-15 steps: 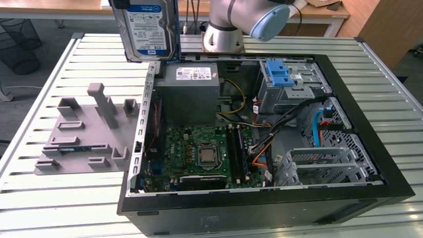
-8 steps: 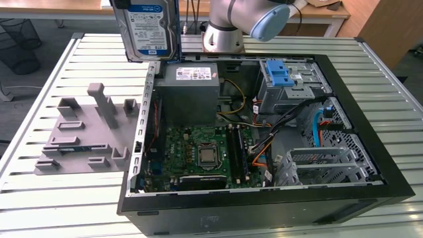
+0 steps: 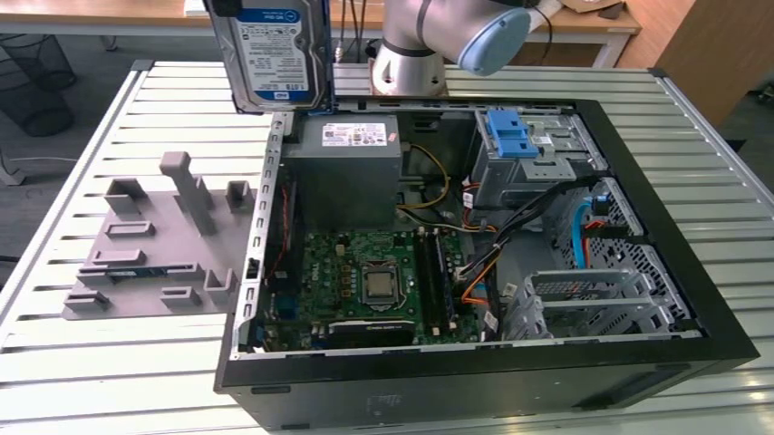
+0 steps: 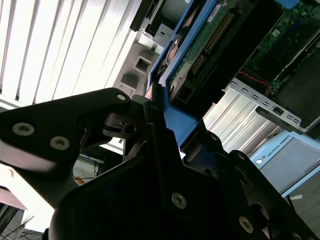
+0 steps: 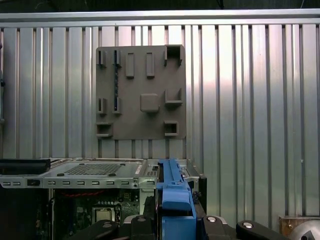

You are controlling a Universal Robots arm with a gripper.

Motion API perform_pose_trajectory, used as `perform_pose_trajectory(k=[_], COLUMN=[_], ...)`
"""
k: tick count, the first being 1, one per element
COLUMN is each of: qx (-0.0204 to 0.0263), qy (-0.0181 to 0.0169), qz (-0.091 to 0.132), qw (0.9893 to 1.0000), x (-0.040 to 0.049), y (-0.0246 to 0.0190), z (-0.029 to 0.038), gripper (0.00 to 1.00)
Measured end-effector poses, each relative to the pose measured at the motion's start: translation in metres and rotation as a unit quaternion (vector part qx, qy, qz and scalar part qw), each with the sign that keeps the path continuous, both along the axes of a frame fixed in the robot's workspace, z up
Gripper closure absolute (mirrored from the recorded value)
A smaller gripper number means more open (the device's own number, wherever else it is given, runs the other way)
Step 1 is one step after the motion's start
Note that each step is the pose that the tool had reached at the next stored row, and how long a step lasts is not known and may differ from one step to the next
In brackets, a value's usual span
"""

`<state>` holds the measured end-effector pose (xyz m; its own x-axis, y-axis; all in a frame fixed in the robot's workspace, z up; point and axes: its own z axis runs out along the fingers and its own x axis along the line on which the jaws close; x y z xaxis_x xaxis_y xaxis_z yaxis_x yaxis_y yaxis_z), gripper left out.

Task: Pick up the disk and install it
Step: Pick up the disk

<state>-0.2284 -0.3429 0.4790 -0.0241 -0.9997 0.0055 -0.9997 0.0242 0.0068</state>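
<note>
One flat silver hard drive in a blue plastic carrier frame [image 3: 272, 54] hangs upright, off the table, at 11 o'clock of the open black computer case [image 3: 484, 373]. Black gripper [image 4: 162, 120], fingers pinching the carrier's blue edge. Pick done, carry in hand; seating likely needs squaring to the grey metal drive cage [image 3: 604, 299] at 4 o'clock

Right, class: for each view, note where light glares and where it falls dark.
Second wrist view: table slats blown out white, gripper near black. First wrist view: glare streaks beside the grey plate. Exterior view: even light, case interior dimmer.
</note>
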Motion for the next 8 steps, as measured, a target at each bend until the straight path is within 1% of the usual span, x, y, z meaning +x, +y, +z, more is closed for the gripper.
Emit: perform_pose_trajectory(k=[8], qx=[0.0000], qy=[0.0000], qz=[0.000], qw=[1.0000], x=[0.0041], y=[0.0000], z=[0.0000], gripper=[0.64])
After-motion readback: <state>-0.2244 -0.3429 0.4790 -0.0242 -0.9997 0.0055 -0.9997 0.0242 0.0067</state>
